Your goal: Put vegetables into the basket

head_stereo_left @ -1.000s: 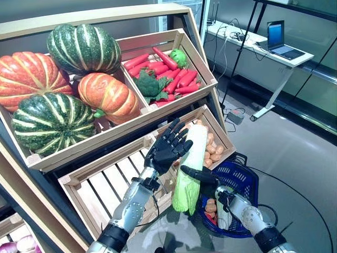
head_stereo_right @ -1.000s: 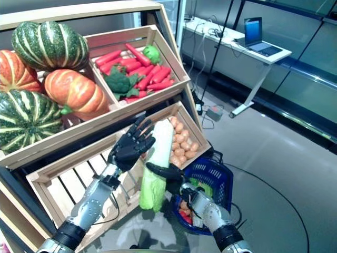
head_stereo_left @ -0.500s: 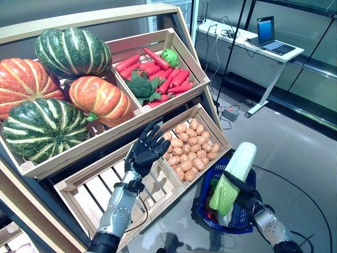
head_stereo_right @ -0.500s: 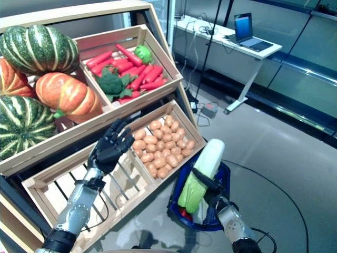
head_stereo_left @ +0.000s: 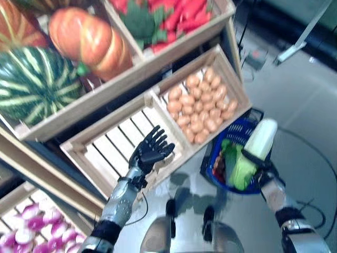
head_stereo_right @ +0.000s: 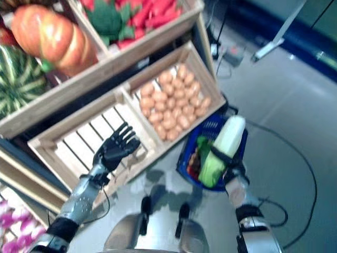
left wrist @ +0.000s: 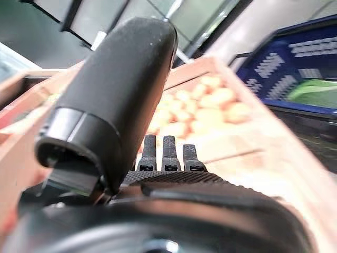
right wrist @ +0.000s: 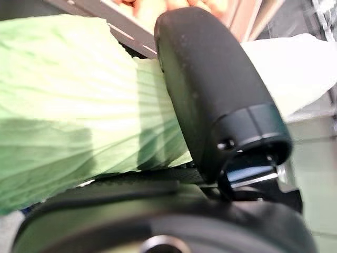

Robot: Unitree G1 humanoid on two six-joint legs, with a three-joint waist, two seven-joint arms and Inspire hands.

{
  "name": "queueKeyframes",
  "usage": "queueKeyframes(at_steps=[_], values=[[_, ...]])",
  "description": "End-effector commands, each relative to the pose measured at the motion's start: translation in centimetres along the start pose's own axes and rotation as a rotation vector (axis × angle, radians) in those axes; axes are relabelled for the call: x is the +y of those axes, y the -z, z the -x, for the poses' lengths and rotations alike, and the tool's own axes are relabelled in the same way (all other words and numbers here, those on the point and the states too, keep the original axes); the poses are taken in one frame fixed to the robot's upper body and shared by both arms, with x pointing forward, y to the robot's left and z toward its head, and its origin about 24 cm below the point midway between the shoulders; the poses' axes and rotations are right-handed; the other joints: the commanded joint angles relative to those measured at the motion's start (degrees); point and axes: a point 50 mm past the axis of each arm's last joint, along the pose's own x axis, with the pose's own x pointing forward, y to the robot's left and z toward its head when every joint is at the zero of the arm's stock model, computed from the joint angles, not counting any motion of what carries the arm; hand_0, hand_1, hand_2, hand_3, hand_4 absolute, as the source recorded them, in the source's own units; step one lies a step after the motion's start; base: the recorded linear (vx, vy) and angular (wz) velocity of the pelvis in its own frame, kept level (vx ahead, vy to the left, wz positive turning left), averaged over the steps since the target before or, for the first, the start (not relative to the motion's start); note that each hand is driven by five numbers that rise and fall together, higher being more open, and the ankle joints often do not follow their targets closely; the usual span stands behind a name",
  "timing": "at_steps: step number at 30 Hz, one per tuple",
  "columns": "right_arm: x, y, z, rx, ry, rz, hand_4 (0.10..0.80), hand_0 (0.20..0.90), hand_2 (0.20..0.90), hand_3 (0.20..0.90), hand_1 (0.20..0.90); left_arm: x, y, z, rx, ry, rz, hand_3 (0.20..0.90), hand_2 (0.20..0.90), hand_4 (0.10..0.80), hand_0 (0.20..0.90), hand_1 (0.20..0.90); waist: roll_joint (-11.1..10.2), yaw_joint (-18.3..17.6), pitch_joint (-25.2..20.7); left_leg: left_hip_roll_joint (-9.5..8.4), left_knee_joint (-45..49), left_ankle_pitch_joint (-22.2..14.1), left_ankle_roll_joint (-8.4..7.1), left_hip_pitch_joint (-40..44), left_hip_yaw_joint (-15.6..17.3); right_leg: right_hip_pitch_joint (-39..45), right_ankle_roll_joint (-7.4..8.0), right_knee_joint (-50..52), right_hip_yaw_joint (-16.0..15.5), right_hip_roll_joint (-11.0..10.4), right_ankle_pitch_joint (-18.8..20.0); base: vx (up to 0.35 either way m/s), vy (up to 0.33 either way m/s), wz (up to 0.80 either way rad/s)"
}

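My right hand (head_stereo_left: 260, 161) is shut on a long napa cabbage (head_stereo_left: 251, 154), white at one end and leafy green at the other (right wrist: 68, 142). It holds the cabbage over the blue basket (head_stereo_left: 227, 139) on the floor, leafy end down inside the rim. Other vegetables lie in the basket. My left hand (head_stereo_left: 150, 152) hovers open, fingers spread, in front of the empty slatted crate (head_stereo_left: 121, 145) of the lower shelf, holding nothing.
A crate of potatoes (head_stereo_left: 199, 108) sits next to the empty crate, close to the basket. Above are pumpkins (head_stereo_left: 89, 34), a striped green squash (head_stereo_left: 37, 84), and a crate of red peppers and broccoli (head_stereo_left: 158, 16). Purple-white vegetables (head_stereo_left: 31, 232) lie in the lowest crate.
The camera has tilted down and the whole scene shifted up. My right hand has lowered the cabbage toward the basket. My left hand has stayed open near the empty crate.
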Motion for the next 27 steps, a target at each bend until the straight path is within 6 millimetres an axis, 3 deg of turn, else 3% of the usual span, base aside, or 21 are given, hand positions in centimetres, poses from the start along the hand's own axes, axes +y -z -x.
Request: queueKeyframes(at_steps=[1,7,10,18,27], values=[[1.9,-6.7,-0.3,-0.263,-0.041,0.04,0.4,0.3,0.3,0.3,0.3,-2.6,-3.6,-0.8,-0.213,0.127,-0.025,0.9,0.9,0.8,0.9,0.9,0.6,1.3,0.0,-1.11,13.1,-8.6,1.46,-5.6,0.1,-5.0,-5.28,13.2,-1.3,-1.5,-4.2,-0.099,-0.012,0.17],[3.6,-10.7,-0.6,-0.348,-0.029,0.079,0.4,0.3,0.3,0.3,0.3,-3.6,-4.2,-1.4,-0.234,0.152,-0.02,0.9,0.9,0.8,0.9,0.9,2.1,1.6,2.3,-2.58,26.2,-12.5,2.34,-16.7,0.1,-15.4,-6.26,26.9,-1.8,-4.8,-8.3,-0.106,-0.009,0.13],[4.2,-12.2,-0.8,-0.364,-0.032,0.109,0.4,0.3,0.3,0.3,0.3,-3.9,-4.5,-1.6,-0.242,0.158,-0.009,0.9,0.9,0.8,0.9,0.9,2.8,1.9,3.2,-3.02,30.5,-13.8,2.89,-20.1,0.1,-18.8,-6.76,31.0,-1.6,-5.5,-9.6,-0.075,-0.014,0.07],[4.0,-14.0,-1.0,-0.383,0.019,0.117,0.4,0.3,0.3,0.3,0.3,-4.4,-4.7,-1.8,-0.271,0.184,-0.014,0.9,0.9,0.8,0.9,0.9,3.6,2.5,4.8,-3.17,36.7,-15.1,3.35,-24.1,-0.2,-22.4,-7.39,35.7,-1.7,-5.6,-10.4,-0.038,-0.019,0.03],[4.1,-14.6,-0.8,-0.409,0.024,0.134,0.4,0.3,0.3,0.3,0.3,-4.3,-5.7,-1.5,-0.326,0.176,-0.064,0.9,0.9,0.8,0.9,0.9,3.6,2.6,5.8,-2.78,39.1,-14.0,3.32,-24.5,-0.3,-22.2,-7.76,36.7,-1.8,-5.2,-10.6,0.0,0.0,0.0]])
